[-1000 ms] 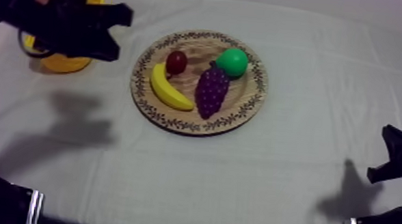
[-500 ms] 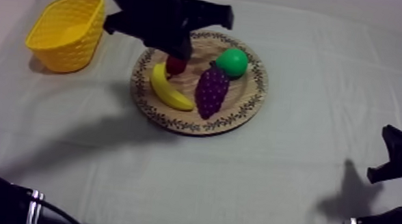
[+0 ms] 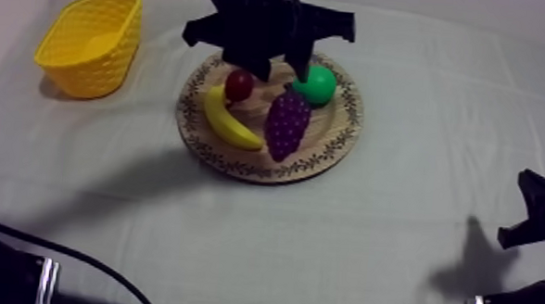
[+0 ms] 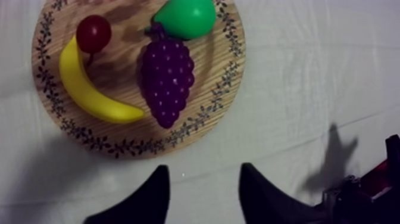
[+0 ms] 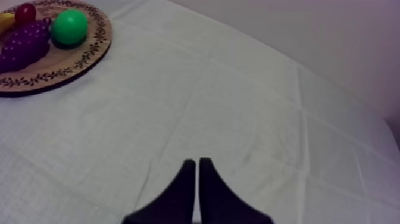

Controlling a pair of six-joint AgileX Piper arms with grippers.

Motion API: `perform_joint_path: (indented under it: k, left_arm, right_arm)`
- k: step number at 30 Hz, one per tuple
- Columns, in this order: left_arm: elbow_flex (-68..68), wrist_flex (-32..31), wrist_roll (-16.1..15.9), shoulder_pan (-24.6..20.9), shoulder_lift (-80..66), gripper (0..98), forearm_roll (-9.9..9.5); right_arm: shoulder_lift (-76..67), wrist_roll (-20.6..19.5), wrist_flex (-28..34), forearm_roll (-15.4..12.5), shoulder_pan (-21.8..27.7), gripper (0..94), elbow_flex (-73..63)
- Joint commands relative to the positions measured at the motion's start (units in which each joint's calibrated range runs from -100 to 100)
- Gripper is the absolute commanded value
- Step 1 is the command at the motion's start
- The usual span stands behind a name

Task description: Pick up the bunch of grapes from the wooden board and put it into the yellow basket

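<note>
At the far left of the worktop (image 3: 370,255) stands the yellow basket (image 3: 88,42), an open-weave tub with nothing in it. It is well apart from the wooden board (image 3: 337,145).

The left pincer (image 4: 203,169) hangs above the far side of the board with its two black fingers spread and nothing between them. How high it hangs is hard to judge from above, perhaps well clear of the fruit.

On the round board, with its grained wood and leafy patterned rim, the fruit lies in a row. There is a smooth curved banana (image 3: 228,118) with a small red fruit (image 3: 239,84) at its far end. Next comes the bunch of grapes (image 3: 287,122), purple and knobbly, near the board's middle. Last is a glossy green pear (image 3: 315,85), touching the stem end of the bunch.

The bunch lies just ahead of the left pincer. Its long axis runs from the stem by the pear to a tapered tip pointing at the board's near rim. In the left wrist view that axis points away between the fingers, so they look set to straddle the narrow width.

Low at the right, the right pincer (image 5: 197,161) is closed on nothing, well away from the board. The left arm is plainly the nearer.
</note>
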Motion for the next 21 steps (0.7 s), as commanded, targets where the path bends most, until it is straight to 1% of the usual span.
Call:
perform_joint_path:
  k: [1,6,10,13,21]
  left_arm:
    - [-0.20,0.02,-0.06,-0.05,0.55,65.1,0.08]
    - [-0.87,0.02,-0.36,-0.11,2.49,80.8,0.18]
    - [-1.85,0.02,-0.82,-0.32,5.34,88.1,0.24]
    - [-2.61,0.02,-1.07,-0.62,8.25,89.8,0.32]
    - [-5.94,0.02,-1.53,-1.68,17.81,89.7,0.94]
  right_arm:
    - [0.00,-0.10,0.00,-0.01,-0.02,0.3,0.00]
    - [0.00,-0.10,0.00,-0.01,-0.02,0.3,0.00]
    - [0.00,-0.10,0.00,-0.01,-0.02,0.3,0.00]
    - [0.00,-0.10,0.00,-0.01,-0.02,0.3,0.00]
    - [0.00,-0.10,0.00,-0.01,-0.02,0.3,0.00]
